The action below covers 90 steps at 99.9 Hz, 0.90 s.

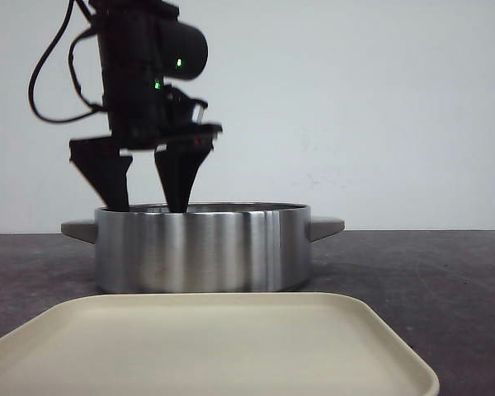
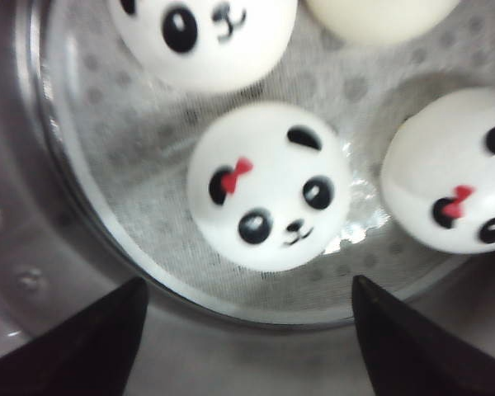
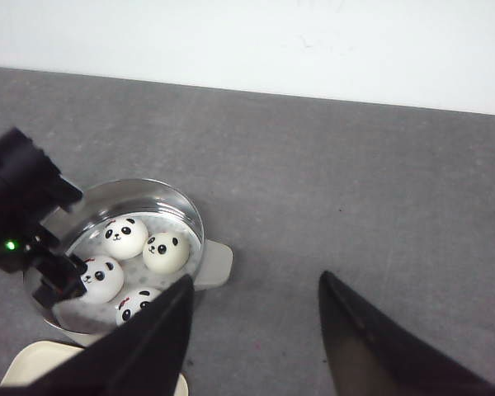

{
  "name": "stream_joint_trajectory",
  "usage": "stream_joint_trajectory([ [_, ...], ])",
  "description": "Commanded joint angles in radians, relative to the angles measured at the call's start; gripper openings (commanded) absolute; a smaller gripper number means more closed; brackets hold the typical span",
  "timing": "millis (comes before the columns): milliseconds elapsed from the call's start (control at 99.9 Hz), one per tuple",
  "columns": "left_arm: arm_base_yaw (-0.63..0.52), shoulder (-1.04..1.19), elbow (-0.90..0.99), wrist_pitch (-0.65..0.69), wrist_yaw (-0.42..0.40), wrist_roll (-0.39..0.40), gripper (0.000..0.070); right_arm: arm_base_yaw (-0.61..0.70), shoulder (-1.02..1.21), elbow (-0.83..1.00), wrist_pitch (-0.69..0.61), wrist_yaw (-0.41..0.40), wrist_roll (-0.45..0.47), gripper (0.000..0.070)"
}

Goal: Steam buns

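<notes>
Four white panda buns lie on a dotted white cloth inside a steel pot. In the left wrist view one bun with a red bow is just ahead of the fingertips, with others beside it and beyond it. My left gripper is open and empty, its tips dipping just inside the pot's left rim, touching no bun. My right gripper is open and empty, high above the bare table to the right of the pot, where the buns also show.
A cream tray lies on the dark table in front of the pot, nearest the camera. The pot has a grey handle on each side. A white wall stands behind the table.
</notes>
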<state>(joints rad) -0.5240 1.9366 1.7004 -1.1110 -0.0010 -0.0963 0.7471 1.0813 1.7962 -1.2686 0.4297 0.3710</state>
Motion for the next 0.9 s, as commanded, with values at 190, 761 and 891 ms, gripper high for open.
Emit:
stream_joint_trajectory([
  [190,-0.024,-0.159,0.164,0.090,0.059,-0.147,0.0336,0.075,-0.002,0.006,0.004,0.212,0.010,0.0016],
  [761,-0.319,-0.848,0.163,0.023,0.018,-0.198,0.0000,0.433,-0.367,-0.679,0.660,0.229,-0.156,0.0016],
  [891,-0.370,-0.914,0.163,-0.096,-0.155,-0.215,0.0000,0.456,-0.433,-0.816,0.884,0.080,-0.282,0.0016],
])
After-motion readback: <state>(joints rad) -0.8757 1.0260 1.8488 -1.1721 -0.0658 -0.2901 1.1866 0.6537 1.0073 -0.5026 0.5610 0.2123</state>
